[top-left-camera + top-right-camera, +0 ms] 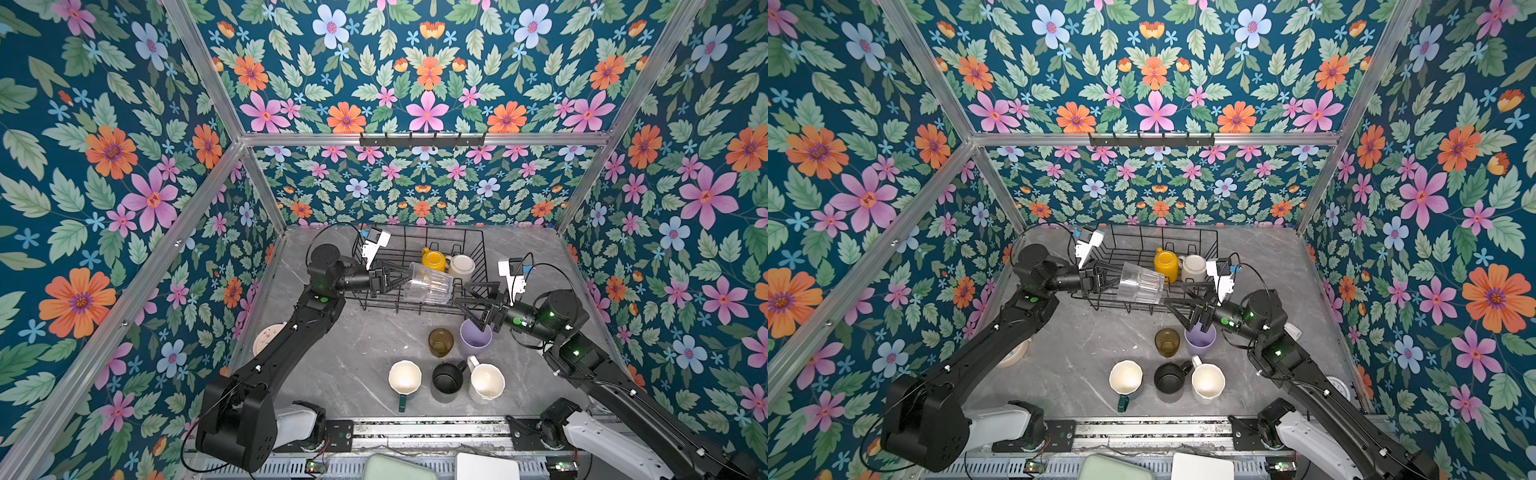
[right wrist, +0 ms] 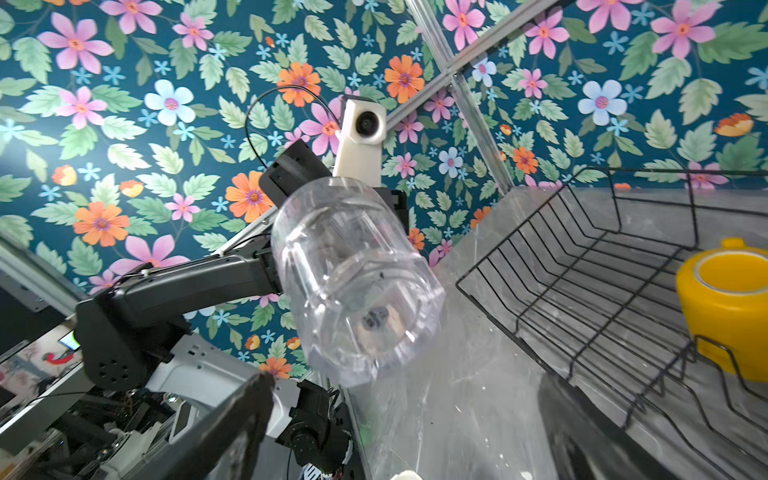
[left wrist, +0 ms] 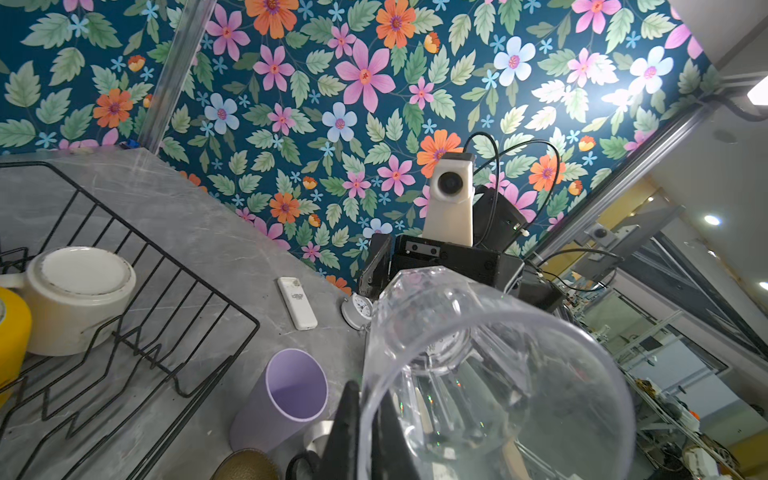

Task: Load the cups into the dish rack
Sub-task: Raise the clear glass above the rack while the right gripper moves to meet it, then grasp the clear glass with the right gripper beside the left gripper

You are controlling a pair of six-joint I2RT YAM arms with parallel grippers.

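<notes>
**Clear Glass: Grip Orientation**

The left end effector (image 1: 405, 275) pinches the clear glass (image 1: 430, 283) at its rim, tipped sideways above the front of the dish rack (image 1: 478, 245), probably for mouth-down seating. The right end effector (image 1: 463, 294) is spread, near the lilac tumbler (image 1: 473, 340).

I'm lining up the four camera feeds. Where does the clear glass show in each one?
Top view: clear glass centre, tipped sideways over the dish rack's near side.
Top view: same place.
Left wrist: fills the lower right, mouth toward camera.
Right wrist: middle, base toward camera.
Shared landmark: yellow mug in the dish rack.
</notes>
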